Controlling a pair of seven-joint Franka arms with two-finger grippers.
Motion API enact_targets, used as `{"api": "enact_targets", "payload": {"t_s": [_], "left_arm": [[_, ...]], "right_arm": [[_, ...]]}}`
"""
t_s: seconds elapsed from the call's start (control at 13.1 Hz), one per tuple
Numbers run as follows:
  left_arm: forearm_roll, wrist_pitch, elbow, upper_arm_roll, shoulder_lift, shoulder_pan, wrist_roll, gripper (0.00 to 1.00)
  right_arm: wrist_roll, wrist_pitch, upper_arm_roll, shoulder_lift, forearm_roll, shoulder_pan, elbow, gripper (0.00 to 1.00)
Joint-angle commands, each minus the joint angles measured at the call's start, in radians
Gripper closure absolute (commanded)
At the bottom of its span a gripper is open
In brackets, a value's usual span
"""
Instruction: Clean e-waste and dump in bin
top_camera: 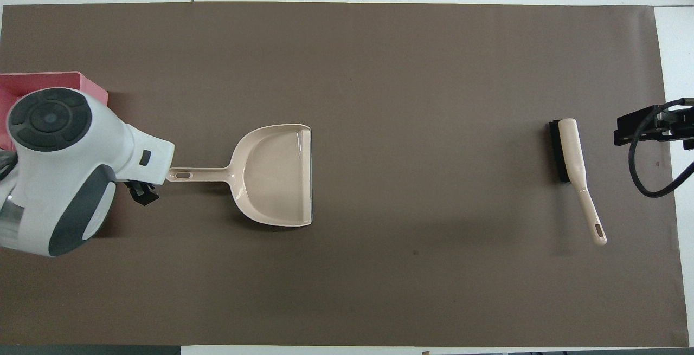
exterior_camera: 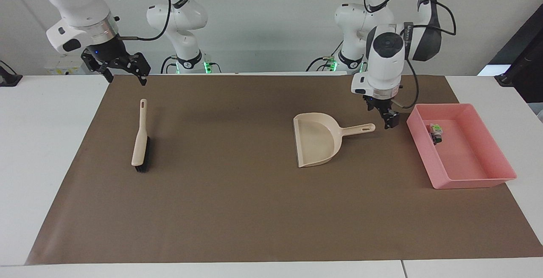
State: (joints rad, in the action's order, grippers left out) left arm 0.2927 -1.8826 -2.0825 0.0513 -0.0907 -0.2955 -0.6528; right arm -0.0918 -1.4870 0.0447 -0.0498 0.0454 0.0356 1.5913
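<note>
The pink bin (exterior_camera: 471, 181) stands at the left arm's end of the table; only its corner (top_camera: 95, 86) shows in the overhead view. One small e-waste piece lies in it, grey, green and black. The beige dustpan (exterior_camera: 316, 140) lies flat on the brown mat, its handle (exterior_camera: 360, 128) pointing toward the bin. My left gripper (exterior_camera: 387, 119) is open and empty, raised over the mat between the handle's end and the bin. My right gripper (exterior_camera: 124, 74) is open and empty, raised over the mat's edge by the brush's handle.
A beige brush (exterior_camera: 140, 138) with black bristles lies on the mat toward the right arm's end; it also shows in the overhead view (top_camera: 569, 152). The brown mat (exterior_camera: 220, 201) covers most of the white table.
</note>
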Motion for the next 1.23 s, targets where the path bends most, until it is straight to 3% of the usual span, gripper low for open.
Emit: {"api": "enact_targets", "payload": {"t_s": [0.0, 0.23, 0.54, 0.84, 1.15], "left_arm": [[-0.004, 0.071, -0.019, -0.007, -0.043, 0.039, 0.222, 0.01], [-0.044, 0.069, -0.027, -0.007, -0.046, 0.149, 0.387, 0.01], [-0.231, 0.042, 0.037, -0.005, -0.029, 0.266, 0.53, 0.01], [-0.257, 0.118, 0.249, -0.005, 0.025, 0.312, 0.548, 0.01], [-0.259, 0.318, 0.504, -0.005, 0.098, 0.306, 0.55, 0.01]], "right_arm": [[0.023, 0.033, -0.009, 0.016, -0.006, -0.019, -0.025, 0.0], [0.018, 0.028, -0.009, 0.016, -0.006, -0.016, -0.025, 0.0], [0.018, 0.031, -0.009, 0.015, -0.007, -0.016, -0.022, 0.0], [0.017, 0.03, -0.006, 0.015, -0.007, -0.017, -0.022, 0.0], [0.017, 0.024, -0.006, 0.013, -0.009, -0.017, -0.017, 0.0]]}}
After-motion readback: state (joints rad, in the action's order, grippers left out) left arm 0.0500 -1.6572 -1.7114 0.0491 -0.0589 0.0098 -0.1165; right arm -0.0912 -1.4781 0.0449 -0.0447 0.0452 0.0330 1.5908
